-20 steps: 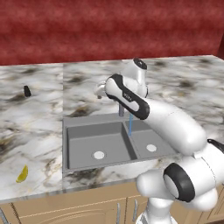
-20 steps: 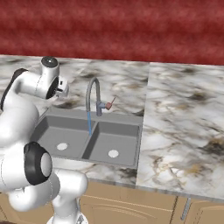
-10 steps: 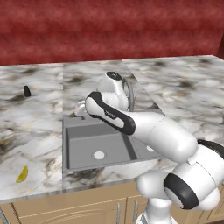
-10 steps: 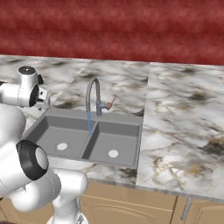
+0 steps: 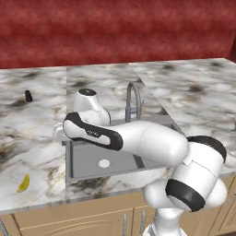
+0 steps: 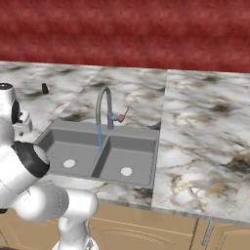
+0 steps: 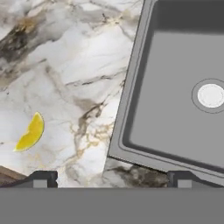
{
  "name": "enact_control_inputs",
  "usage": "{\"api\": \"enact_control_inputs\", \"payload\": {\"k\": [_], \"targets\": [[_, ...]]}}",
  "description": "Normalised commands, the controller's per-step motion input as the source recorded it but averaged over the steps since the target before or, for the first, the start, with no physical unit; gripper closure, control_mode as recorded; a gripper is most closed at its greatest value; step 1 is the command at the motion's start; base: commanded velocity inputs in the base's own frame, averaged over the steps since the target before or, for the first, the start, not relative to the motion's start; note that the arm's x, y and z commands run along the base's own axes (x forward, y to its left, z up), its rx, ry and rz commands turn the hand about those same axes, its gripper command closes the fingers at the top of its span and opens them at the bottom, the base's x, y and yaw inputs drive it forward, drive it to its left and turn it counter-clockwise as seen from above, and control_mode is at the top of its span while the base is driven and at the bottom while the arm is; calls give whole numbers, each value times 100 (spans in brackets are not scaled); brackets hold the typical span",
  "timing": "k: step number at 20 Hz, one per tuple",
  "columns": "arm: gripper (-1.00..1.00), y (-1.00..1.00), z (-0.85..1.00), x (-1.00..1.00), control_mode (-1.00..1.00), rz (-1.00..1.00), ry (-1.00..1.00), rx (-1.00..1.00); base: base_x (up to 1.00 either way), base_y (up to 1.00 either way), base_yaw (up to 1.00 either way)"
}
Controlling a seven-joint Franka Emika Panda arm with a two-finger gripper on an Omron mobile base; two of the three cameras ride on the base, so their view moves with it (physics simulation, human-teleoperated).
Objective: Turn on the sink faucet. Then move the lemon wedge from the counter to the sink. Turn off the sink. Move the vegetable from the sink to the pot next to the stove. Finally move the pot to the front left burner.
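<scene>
Now gripper (image 7: 109, 178) jaws wide apart, empty, above counter (image 7: 65, 65) at sink (image 7: 131, 87) left edge. Lemon (image 7: 30, 132) on counter, near left fingertip (image 7: 43, 179), apart from it. Faucet (image 6: 103, 110) running.

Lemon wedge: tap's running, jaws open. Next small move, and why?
Probably shift the hand sideways over the counter toward the lemon wedge, then descend. Water already streams from the sink faucet, so that step looks done. In the hand view the open gripper points near the sink rim, with the wedge lying off to one side, untouched.
</scene>
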Motion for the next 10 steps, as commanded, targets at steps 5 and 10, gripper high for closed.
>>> {"api": "enact_control_inputs", "payload": {"k": [5,10], "targets": [[-100,78,-22,-27,-100,0,20,-9,0,0,0],[-100,65,-25,-29,-100,0,20,-6,0,0,0]]}}
